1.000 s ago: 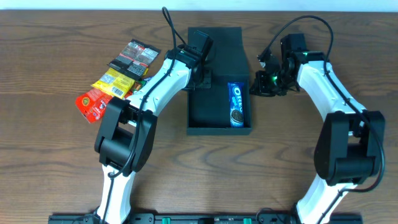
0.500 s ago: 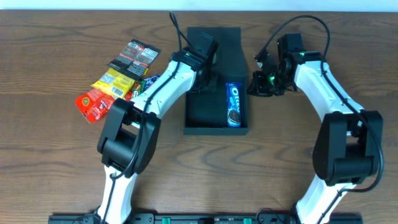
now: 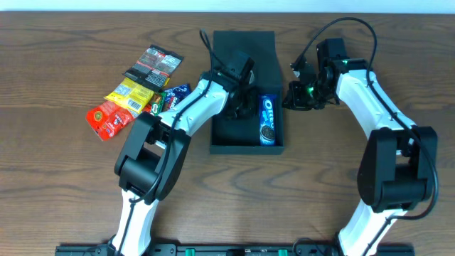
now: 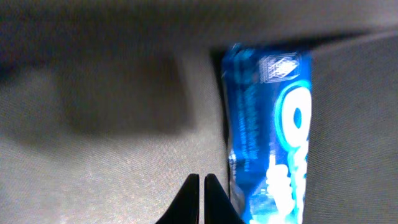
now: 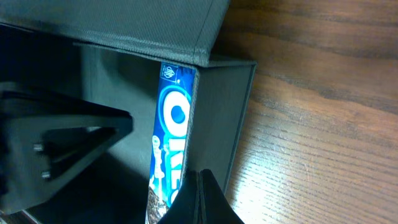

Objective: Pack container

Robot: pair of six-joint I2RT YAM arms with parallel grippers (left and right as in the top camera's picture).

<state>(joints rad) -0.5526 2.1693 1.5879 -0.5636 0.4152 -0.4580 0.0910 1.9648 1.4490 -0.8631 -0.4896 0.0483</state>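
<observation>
Now the left gripper (image 3: 245, 98), closed and empty, has moved right inside the container (image 3: 229, 135) mid-table, beside the blue cookie pack (image 3: 269, 119). The right gripper (image 3: 296, 96) is closed too. Snacks (image 3: 135, 92) on the left still wait.

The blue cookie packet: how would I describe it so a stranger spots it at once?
Find the dark, shallow box in the middle of the wooden table. Inside, along its right wall, lies a long blue cookie packet with white lettering. It is the only packet in the box; the other snack packets lie heaped on the table to its left.
</observation>
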